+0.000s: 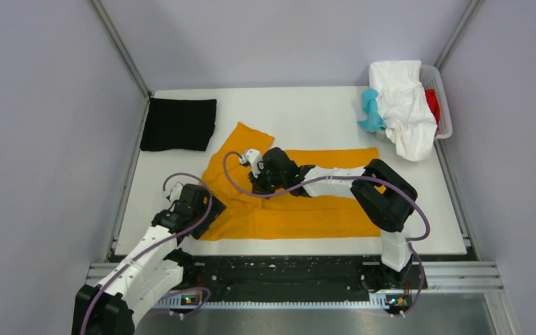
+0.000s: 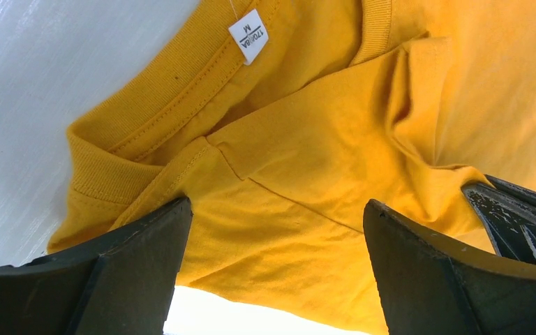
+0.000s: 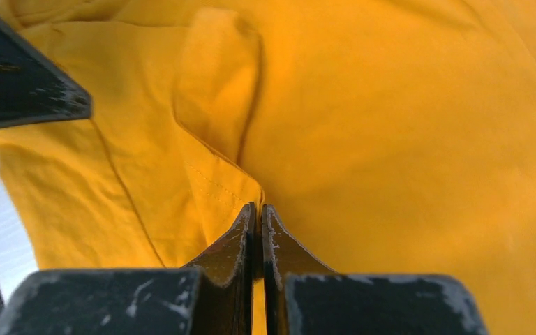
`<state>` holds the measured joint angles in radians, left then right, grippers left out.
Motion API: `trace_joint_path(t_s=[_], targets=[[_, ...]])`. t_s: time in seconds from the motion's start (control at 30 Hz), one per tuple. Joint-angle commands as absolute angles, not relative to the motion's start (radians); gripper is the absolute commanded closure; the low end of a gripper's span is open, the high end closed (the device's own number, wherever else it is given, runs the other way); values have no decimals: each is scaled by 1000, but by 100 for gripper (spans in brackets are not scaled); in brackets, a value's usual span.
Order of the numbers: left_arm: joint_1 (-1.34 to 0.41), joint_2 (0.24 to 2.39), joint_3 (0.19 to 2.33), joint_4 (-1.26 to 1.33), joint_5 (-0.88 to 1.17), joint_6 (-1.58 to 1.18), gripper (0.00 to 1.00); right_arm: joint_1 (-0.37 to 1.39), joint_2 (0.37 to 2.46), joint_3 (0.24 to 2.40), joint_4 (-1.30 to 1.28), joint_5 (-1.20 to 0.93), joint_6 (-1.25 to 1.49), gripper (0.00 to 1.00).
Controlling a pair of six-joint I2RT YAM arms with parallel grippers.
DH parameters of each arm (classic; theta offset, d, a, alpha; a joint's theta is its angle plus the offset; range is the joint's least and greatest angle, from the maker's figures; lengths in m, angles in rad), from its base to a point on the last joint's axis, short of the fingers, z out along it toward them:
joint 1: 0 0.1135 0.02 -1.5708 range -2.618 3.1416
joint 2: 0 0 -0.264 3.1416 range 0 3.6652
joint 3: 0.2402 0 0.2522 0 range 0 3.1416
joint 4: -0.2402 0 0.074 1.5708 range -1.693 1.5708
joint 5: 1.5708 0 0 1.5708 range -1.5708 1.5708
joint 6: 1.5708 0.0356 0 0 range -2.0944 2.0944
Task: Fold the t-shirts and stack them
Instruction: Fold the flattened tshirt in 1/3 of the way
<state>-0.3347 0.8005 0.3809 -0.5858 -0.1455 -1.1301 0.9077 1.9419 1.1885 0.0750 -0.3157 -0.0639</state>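
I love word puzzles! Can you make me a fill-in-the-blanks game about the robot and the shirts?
1. The right claw grips the orange t-shirt, so it is ____.
2. The left claw, above that shirt, stands wide ____.
3. The folded t-shirt at the table's far left corner is ____.
4. The white t-shirt hangs out of a ____.
Missing words: shut, open, black, basket.

A white basket (image 1: pixel 446 110) sits at the far right corner of the white table (image 1: pixel 307 115).
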Motion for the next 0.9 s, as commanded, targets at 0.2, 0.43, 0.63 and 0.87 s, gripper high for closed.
trace_joint_path(t_s=[0.2, 0.43, 0.63, 0.87], targets=[[-328, 795, 387, -740, -196, -1140, 1, 915, 1754, 995, 233, 31, 177, 95], [-327, 781, 409, -785, -207, -1143, 1, 915, 1697, 1007, 184, 166, 234, 21], [-328, 733, 454, -846, -204, -1129, 1, 863, 1534, 941, 171, 333, 357, 1], [-328, 777, 622, -718, -204, -961, 1, 656, 1258, 789, 117, 340, 477, 1]])
